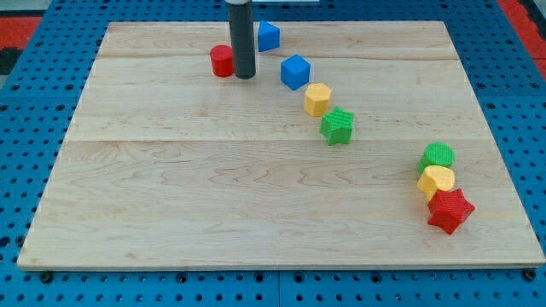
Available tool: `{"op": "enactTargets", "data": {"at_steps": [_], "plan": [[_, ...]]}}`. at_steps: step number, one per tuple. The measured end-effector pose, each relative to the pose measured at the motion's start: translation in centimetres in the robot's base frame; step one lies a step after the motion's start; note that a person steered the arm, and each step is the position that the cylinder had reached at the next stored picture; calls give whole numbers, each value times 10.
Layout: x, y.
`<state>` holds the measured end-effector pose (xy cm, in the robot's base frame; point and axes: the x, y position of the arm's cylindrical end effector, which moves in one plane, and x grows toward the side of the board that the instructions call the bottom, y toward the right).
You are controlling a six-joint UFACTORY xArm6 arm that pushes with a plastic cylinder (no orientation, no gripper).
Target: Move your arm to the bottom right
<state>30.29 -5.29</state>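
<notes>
Camera view: my tip (245,76) rests on the tabletop (213,196) near the view's top, a little left of centre. It sits just beside the red cylinder (222,61), on that block's right, and I cannot tell whether the two touch. A blue block (269,36) lies up and to the right of the rod, just clear of it. A blue cube (295,72) stands near the tip on its right, and beyond it a yellow block (317,99) and a green star (338,126) trail diagonally down to the right.

The end effector is a plain rod with nothing to spread or pinch, so it holds nothing.

The task's goal, the bottom right of the tabletop, lies well apart from the tip, diagonally down and to the right. There a green cylinder (438,156), a yellow block (437,181) and a red star (450,210) sit stacked in a tight line. As I judge it, a straight run toward that corner would cross the diagonal trail of blocks, so the path matters.
</notes>
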Motion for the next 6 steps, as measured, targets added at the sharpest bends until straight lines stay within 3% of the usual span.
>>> {"op": "enactTargets", "data": {"at_steps": [1, 2, 3, 5, 6], "plan": [[6, -27], [41, 3], [142, 35], [314, 228], [314, 299]]}}
